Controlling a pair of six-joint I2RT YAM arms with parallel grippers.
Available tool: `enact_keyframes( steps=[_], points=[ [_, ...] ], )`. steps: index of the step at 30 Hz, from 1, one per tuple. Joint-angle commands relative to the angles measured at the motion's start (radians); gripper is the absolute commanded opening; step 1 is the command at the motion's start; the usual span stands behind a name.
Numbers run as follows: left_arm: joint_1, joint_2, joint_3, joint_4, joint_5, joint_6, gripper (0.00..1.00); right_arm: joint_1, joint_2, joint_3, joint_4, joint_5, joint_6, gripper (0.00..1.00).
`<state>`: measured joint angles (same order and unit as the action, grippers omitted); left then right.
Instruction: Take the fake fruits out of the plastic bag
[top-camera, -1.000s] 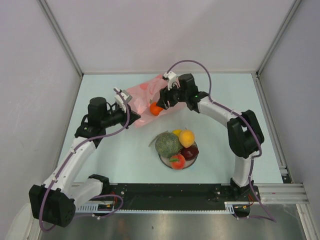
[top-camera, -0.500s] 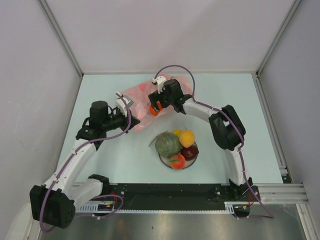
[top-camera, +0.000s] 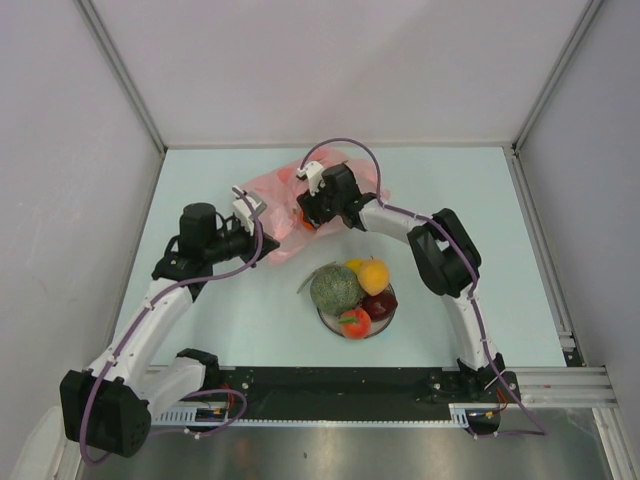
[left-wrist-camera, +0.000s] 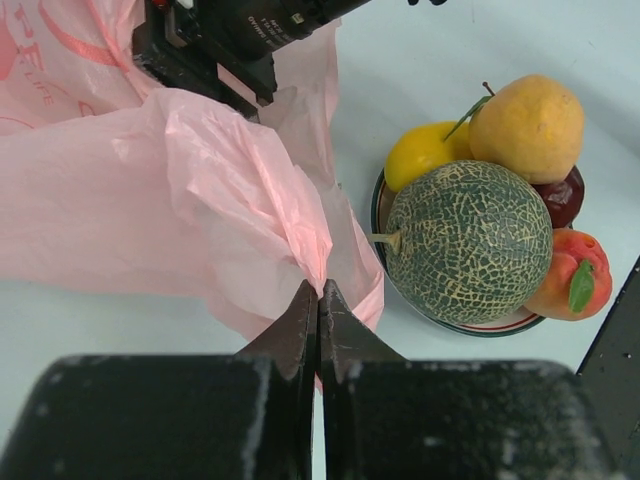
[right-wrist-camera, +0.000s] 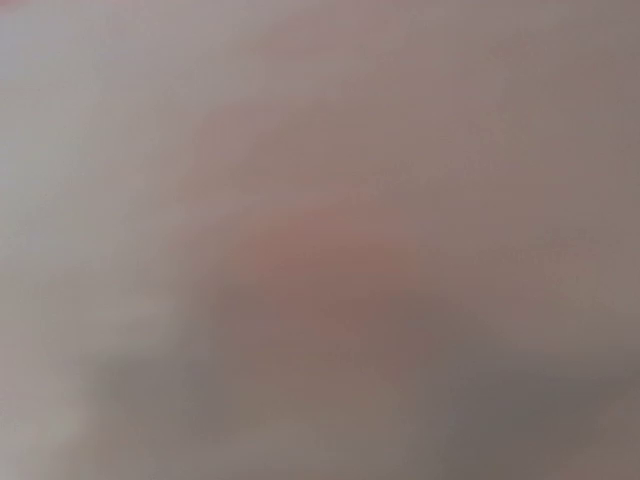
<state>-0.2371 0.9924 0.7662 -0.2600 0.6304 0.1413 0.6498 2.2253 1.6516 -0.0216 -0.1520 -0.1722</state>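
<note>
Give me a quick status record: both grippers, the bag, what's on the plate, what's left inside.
left gripper: shut on an edge of the plastic bag
right gripper: at the bag mouth, fingers hidden; open or shut unclear
plate: melon, yellow-orange oval, yellow fruit, dark red piece, red piece
in bag: orange ball, partly visible by the right gripper
right wrist view: pink blur only

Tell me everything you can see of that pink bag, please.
The bag is thin, crinkly, see-through pink plastic with darker pink print. It lies crumpled on the table, behind a plate piled with fruit. The left pincer is shut on a fold at its near edge. The right pincer reaches into its opening, with its tips hidden by the plastic.
</note>
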Motion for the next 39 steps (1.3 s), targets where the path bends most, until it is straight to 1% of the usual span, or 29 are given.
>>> enact_keyframes(
  steps=[1, 2, 5, 8, 9, 10, 12, 13, 15, 16, 20, 23, 24, 28, 32, 39],
  points=[
    [0.016, -0.014, 0.016, 0.050, -0.015, 0.021, 0.00, -0.012, -0.076, 0.028, -0.004, -0.132, -0.067, 0.53],
    [0.016, -0.011, 0.043, 0.059, -0.018, 0.018, 0.00, -0.018, -0.088, 0.025, -0.011, -0.145, -0.070, 0.46],
    [0.018, 0.023, 0.120, 0.082, -0.035, 0.014, 0.00, -0.039, -0.166, -0.007, -0.026, -0.205, -0.062, 0.39],
    [0.018, 0.057, 0.171, 0.087, -0.063, 0.038, 0.00, -0.055, -0.268, -0.042, -0.058, -0.288, -0.059, 0.35],
    [0.018, 0.063, 0.179, 0.085, -0.069, 0.047, 0.00, -0.064, -0.295, -0.055, -0.072, -0.340, -0.064, 0.34],
    [0.018, 0.074, 0.180, 0.085, -0.074, 0.049, 0.00, -0.067, -0.364, -0.099, -0.075, -0.360, -0.069, 0.34],
    [0.019, 0.072, 0.165, 0.108, -0.074, 0.025, 0.00, -0.068, -0.430, -0.142, -0.124, -0.403, -0.108, 0.33],
    [0.018, 0.071, 0.157, 0.117, -0.069, 0.008, 0.00, -0.070, -0.488, -0.183, -0.144, -0.415, -0.124, 0.33],
    [0.019, 0.065, 0.134, 0.140, -0.066, -0.029, 0.00, -0.072, -0.555, -0.231, -0.204, -0.446, -0.154, 0.33],
    [0.019, 0.061, 0.124, 0.142, -0.054, -0.034, 0.00, -0.072, -0.622, -0.275, -0.224, -0.452, -0.165, 0.33],
    [0.018, 0.058, 0.113, 0.150, -0.046, -0.043, 0.00, -0.062, -0.780, -0.375, -0.310, -0.481, -0.229, 0.33],
    [0.019, 0.060, 0.108, 0.163, -0.035, -0.058, 0.00, -0.036, -0.887, -0.432, -0.399, -0.485, -0.329, 0.33],
    [0.018, 0.061, 0.107, 0.172, -0.032, -0.063, 0.00, -0.027, -0.909, -0.444, -0.447, -0.477, -0.389, 0.33],
    [0.016, 0.065, 0.093, 0.196, -0.014, -0.088, 0.00, 0.022, -0.996, -0.493, -0.564, -0.469, -0.518, 0.33],
    [0.016, 0.065, 0.090, 0.199, -0.001, -0.101, 0.00, 0.115, -1.058, -0.530, -0.679, -0.417, -0.625, 0.33],
    [0.015, 0.048, 0.088, 0.177, 0.006, -0.100, 0.00, 0.246, -1.147, -0.616, -0.725, -0.301, -0.750, 0.33]
  ],
)
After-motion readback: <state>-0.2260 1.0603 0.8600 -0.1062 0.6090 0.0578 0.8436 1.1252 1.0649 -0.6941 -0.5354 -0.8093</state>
